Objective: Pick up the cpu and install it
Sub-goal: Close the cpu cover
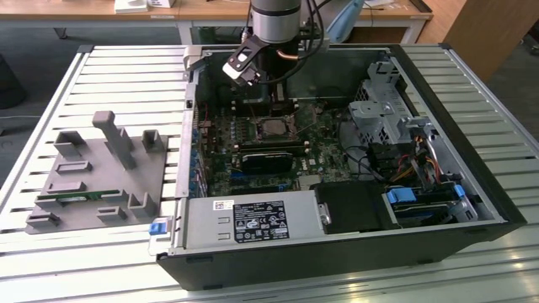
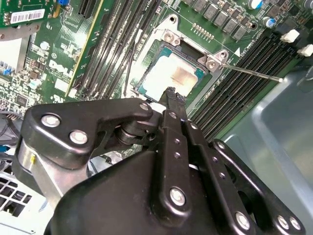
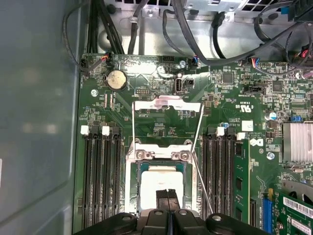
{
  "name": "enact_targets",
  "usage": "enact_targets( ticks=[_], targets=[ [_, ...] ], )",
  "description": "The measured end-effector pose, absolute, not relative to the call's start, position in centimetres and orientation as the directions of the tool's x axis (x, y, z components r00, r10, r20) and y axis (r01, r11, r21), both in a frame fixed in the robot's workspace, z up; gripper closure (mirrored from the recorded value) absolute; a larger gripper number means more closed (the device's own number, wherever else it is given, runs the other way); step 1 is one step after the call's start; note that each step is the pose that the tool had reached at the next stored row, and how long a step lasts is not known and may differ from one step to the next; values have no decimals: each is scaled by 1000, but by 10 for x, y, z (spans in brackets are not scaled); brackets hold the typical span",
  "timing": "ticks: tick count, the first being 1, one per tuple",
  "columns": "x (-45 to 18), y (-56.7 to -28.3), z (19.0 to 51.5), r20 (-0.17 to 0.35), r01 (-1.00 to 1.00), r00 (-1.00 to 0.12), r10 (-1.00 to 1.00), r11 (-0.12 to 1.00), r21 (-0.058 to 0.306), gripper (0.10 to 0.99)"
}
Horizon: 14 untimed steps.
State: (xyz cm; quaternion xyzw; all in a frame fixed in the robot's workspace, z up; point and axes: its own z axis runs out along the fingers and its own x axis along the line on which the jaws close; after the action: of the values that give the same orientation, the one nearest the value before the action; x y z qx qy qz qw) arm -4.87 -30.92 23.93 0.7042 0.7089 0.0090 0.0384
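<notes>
Claw: the gripper (image 2: 170, 93) has its two black fingers pressed flat together, narrow, with nothing between them.
Claw position: it hangs inside the open computer case (image 1: 471, 211), straight over the processor socket; its tips sit at one edge of the cpu. Whether they touch it cannot be told.
Task's thing: the cpu (image 3: 161, 175) lies flat in the socket on the motherboard (image 1: 330, 161), roughly mid-board, nearer the far side of the case in the exterior view.
Its look: a small square chip with a pale silver-grey metal top that catches a bright glare in both wrist views. A thin green edge shows round the metal.
Socket surround: a silver bracket with two screws (image 3: 159, 155) runs along one side of the chip. A thin wire lever (image 2: 249, 72) sticks out past it.
Beside the socket: rows of long black memory slots (image 3: 100, 166) flank it on both sides; a round coin battery (image 3: 116, 79) sits further off on the board.
Near side of the socket: a black ribbed block (image 1: 267, 161) lies just beside it, toward the near edge.
Outside the case: on the exterior view's left, a grey fixture (image 1: 93, 183) rests on the slatted metal table (image 1: 126, 76), with a green memory stick (image 1: 76, 197) lying in it, well apart from the claw.
</notes>
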Motion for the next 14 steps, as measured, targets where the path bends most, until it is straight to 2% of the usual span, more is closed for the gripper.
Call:
enact_targets(
  ticks=[14],
  targets=[
    [-49, -309, 250, -42, 998, -5, 999, 8, 67, 980]
  ],
)
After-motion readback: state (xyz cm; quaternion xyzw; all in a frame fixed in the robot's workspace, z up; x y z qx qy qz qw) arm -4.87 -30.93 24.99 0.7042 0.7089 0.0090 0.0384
